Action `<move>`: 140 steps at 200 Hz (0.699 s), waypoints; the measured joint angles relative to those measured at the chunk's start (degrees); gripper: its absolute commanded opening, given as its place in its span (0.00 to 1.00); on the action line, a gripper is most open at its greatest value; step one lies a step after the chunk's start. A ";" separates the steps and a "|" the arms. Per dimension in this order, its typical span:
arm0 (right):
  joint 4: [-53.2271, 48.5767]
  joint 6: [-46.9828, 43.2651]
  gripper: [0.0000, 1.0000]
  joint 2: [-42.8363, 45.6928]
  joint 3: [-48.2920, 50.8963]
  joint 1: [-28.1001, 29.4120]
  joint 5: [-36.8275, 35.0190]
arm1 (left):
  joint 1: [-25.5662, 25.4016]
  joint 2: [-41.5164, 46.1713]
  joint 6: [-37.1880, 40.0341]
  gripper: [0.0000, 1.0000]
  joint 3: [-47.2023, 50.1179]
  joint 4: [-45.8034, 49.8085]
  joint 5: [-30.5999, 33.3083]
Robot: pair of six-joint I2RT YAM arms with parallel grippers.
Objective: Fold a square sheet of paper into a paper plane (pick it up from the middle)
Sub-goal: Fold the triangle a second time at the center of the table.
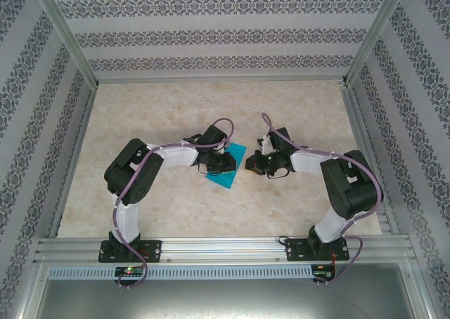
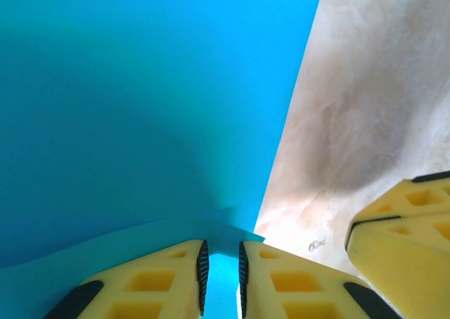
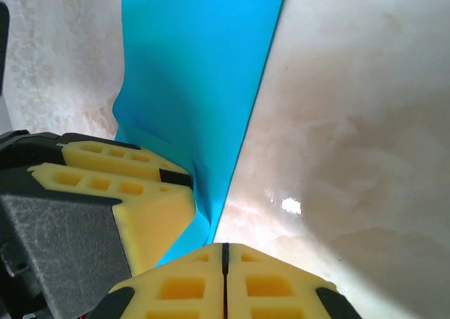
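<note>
Patterned wallpaper (image 1: pixel 211 34) closes in a pale marbled bench (image 1: pixel 295 115), with an aluminium rail (image 1: pixel 211 249) along its near edge where both arms are bolted. Both arms reach inward and meet near the middle of the bench.

The square sheet of paper (image 1: pixel 226 173) lies there, teal-blue, mostly under the left end effector (image 2: pixel 223 252) and just beside the right end effector (image 3: pixel 225 252).

From the left wrist, the yellow fingers stand nearly together with a slim gap between the black pads. A raised pucker of the sheet runs into that gap. Whether the pads actually grip it I cannot tell. The rest of the sheet spreads flat ahead, its straight edge running against bare bench.

From the right wrist, the right end effector's fingers are pressed fully together, seam closed, with their tips at the sheet's near edge. Whether paper is caught between them cannot be made out. The left fingers (image 3: pixel 119 175) sit close beside, and the sheet buckles upward against their tips.
</note>
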State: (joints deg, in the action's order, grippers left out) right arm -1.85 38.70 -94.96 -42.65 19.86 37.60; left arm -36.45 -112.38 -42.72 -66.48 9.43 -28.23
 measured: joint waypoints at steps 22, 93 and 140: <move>1.07 0.90 0.05 0.11 0.66 0.17 0.48 | 0.00 0.00 -0.02 0.19 0.04 -0.07 0.09; 5.88 4.79 0.00 -0.52 1.03 1.79 1.79 | 0.00 0.02 -0.35 0.02 0.26 -0.07 0.42; 8.17 6.60 0.00 -3.28 0.92 2.64 2.34 | 0.00 0.02 -0.28 0.02 0.26 -0.07 0.42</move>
State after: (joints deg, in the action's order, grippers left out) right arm 6.33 45.30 -98.24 -41.74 22.50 39.94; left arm -36.45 -112.36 -43.00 -66.22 9.37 -27.81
